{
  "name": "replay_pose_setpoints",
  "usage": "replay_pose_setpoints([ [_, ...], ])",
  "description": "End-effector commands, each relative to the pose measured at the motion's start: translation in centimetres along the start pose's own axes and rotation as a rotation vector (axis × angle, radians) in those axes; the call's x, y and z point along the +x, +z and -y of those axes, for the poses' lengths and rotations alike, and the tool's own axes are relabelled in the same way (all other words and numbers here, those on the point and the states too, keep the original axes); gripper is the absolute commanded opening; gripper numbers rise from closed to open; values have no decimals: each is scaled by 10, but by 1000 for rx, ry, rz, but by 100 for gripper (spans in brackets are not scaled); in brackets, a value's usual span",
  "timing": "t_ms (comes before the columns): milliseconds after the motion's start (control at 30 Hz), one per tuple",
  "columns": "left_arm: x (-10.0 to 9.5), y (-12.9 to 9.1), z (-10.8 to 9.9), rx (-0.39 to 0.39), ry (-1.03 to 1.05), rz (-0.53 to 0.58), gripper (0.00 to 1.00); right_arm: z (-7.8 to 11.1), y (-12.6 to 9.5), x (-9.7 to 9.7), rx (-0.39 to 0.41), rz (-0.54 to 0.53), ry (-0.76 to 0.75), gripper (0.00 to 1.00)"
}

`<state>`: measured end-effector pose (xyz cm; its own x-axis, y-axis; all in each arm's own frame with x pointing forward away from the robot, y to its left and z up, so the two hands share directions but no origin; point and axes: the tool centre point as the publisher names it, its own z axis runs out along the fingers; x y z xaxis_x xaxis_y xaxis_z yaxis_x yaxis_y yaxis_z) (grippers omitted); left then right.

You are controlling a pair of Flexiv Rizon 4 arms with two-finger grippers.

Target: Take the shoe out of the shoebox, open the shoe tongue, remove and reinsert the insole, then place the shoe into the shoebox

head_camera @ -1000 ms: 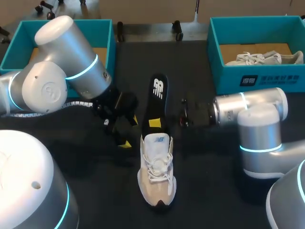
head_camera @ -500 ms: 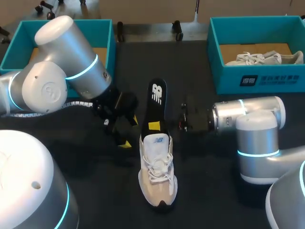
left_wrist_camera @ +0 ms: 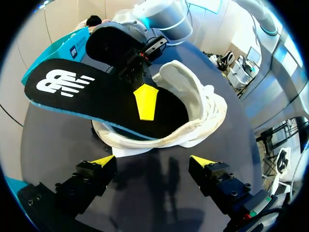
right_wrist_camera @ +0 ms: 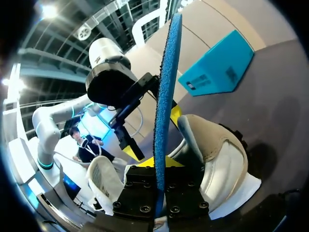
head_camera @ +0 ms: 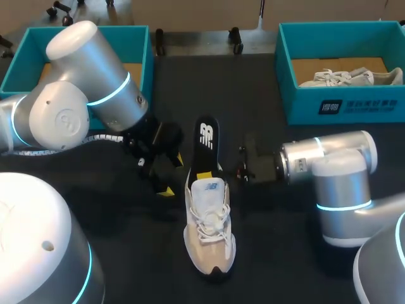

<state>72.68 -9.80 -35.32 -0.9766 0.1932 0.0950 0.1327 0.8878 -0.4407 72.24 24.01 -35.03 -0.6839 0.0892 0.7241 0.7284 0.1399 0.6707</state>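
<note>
Two arms flank a white-and-beige mesh sneaker (head_camera: 209,221) lying mid-worktop, toe toward the near edge of the black worktop (head_camera: 278,259). It is well apart from the teal cardboard shoebox (head_camera: 145,44) at far left and the matching shoebox (head_camera: 297,101) at far right, which holds a second pale sneaker (head_camera: 348,78). A black foam insole with a white logo and blue underside (head_camera: 207,136) juts from the heel opening toward the far edge. The right gripper (head_camera: 209,172) comes in sideways and pinches it, while the left gripper (head_camera: 172,175) hangs just beside the heel.

From the left wrist, the left gripper (left_wrist_camera: 152,162) stands spread, touching nothing, with the sneaker (left_wrist_camera: 203,106) ahead. The insole (left_wrist_camera: 63,84) slopes up out of it, and the right gripper (left_wrist_camera: 142,72) presses a yellow tip on its top face.

From the right wrist, the insole (right_wrist_camera: 166,87) stands edge-on, clamped in the right gripper (right_wrist_camera: 160,169), with the sneaker (right_wrist_camera: 217,154) just beyond.

Against a second ago, the insole sits deeper, showing less length, and the right arm has closed in. The left arm has not moved.
</note>
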Motion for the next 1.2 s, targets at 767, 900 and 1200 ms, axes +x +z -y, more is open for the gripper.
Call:
replay_pose_setpoints([
  [767, 0, 1, -1, 1, 0, 1, 100, -31, 2, 16, -28, 41, -156, 33],
  [900, 0, 1, -1, 1, 0, 1, 100, -36, 0, 12, -46, 35, -167, 33],
  [1200, 0, 1, -1, 1, 0, 1, 100, -32, 1, 2, -59, 14, -128, 0],
])
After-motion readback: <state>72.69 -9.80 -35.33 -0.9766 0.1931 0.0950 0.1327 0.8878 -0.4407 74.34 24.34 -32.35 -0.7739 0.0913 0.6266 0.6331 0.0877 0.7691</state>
